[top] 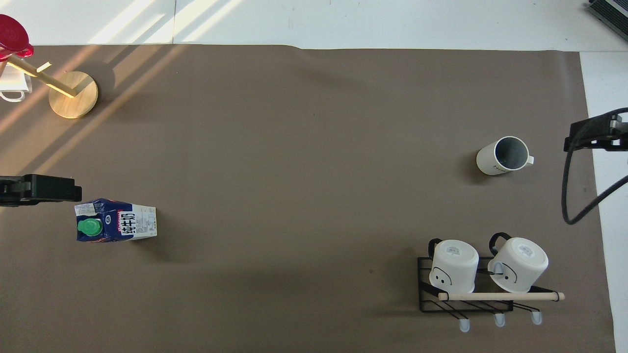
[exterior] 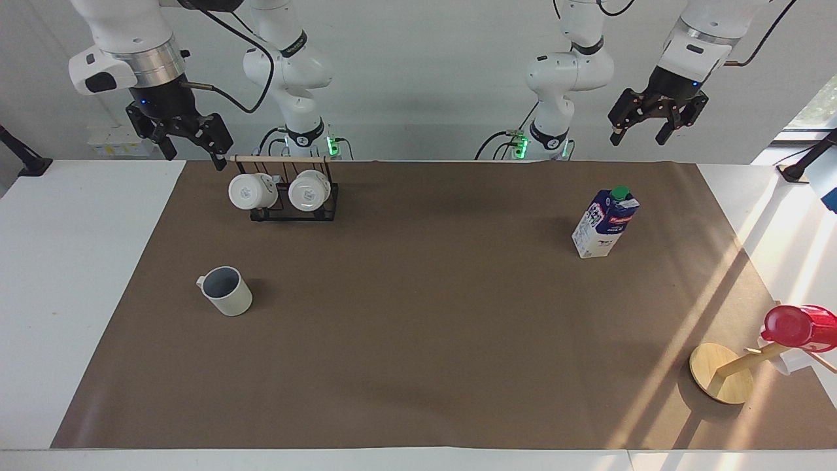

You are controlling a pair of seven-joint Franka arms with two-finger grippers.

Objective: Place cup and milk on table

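Facing view, left to right. The worktop (exterior: 78, 275) is white w/ a wide brown mat (exterior: 418, 327) over most of it; plain white wall at the robots' end, and sun stripes fall across the mat at the left arm's end.

Right end effector (exterior: 189, 147) hangs in the air, fingers apart, holding nothing, high above the right arm's end of the mat. Just beside it, toward the middle, a black wire rack (exterior: 294, 199) w/ a wooden rod carries two white mugs (exterior: 280, 191) on their sides, printed bottoms showing. The cup (exterior: 226, 290) stands upright on the mat, well apart from this end effector and farther from the robots than the rack, grey-blue inside open to the top, handle toward the right arm's end.

The milk (exterior: 604, 224) stands upright on the mat w/ green cap on top, below and toward the middle from the left end effector (exterior: 642, 129), clearly apart from it. Left end effector is up in the air, fingers apart, empty, over the left arm's end of the mat.

Well apart from it, farthest from the robots, a round wooden stand (exterior: 719, 371) w/ a slanted post holds a red cup (exterior: 799, 327).
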